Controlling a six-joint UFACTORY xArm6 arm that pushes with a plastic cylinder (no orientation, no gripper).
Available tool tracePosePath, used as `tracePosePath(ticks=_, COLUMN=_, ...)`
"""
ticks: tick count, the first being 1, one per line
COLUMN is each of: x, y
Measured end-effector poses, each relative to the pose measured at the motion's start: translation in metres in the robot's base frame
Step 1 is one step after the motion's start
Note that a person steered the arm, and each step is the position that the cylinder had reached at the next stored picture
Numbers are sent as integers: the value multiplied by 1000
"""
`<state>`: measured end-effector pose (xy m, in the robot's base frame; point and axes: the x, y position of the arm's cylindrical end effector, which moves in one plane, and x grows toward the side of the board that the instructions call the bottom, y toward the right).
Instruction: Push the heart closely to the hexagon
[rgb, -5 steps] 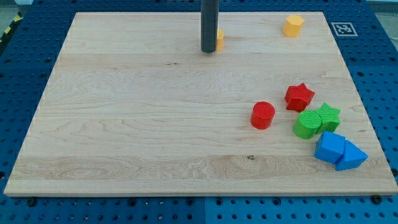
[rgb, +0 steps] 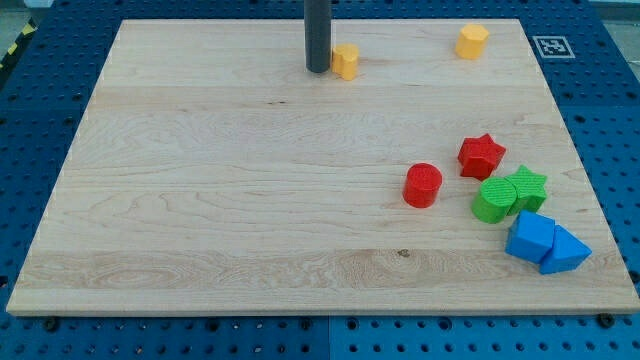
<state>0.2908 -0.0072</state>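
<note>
The yellow heart (rgb: 346, 60) lies near the view's top, a little right of centre. The yellow hexagon (rgb: 472, 41) lies at the view's top right, well apart from the heart. My tip (rgb: 318, 70) rests on the board just left of the heart, beside it with almost no gap.
A red cylinder (rgb: 423, 185) and a red star (rgb: 481, 155) lie at the right. A green cylinder (rgb: 493, 200) touches a green star (rgb: 526, 187). A blue cube (rgb: 529, 236) and a blue triangle (rgb: 563, 250) sit at the lower right. The wooden board (rgb: 200, 200) ends at blue pegboard.
My tip has moved a little to the left, off the front of the heart. The heart now shows almost whole beside the rod.
</note>
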Motion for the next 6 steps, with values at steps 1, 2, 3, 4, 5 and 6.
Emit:
tracePosePath(ticks=1, x=-6, y=0)
tracePosePath(ticks=2, x=-4, y=24)
tracePosePath(ticks=3, x=-4, y=69)
tracePosePath(ticks=4, x=12, y=81)
tracePosePath(ticks=5, x=20, y=101)
tracePosePath(ticks=6, x=27, y=135)
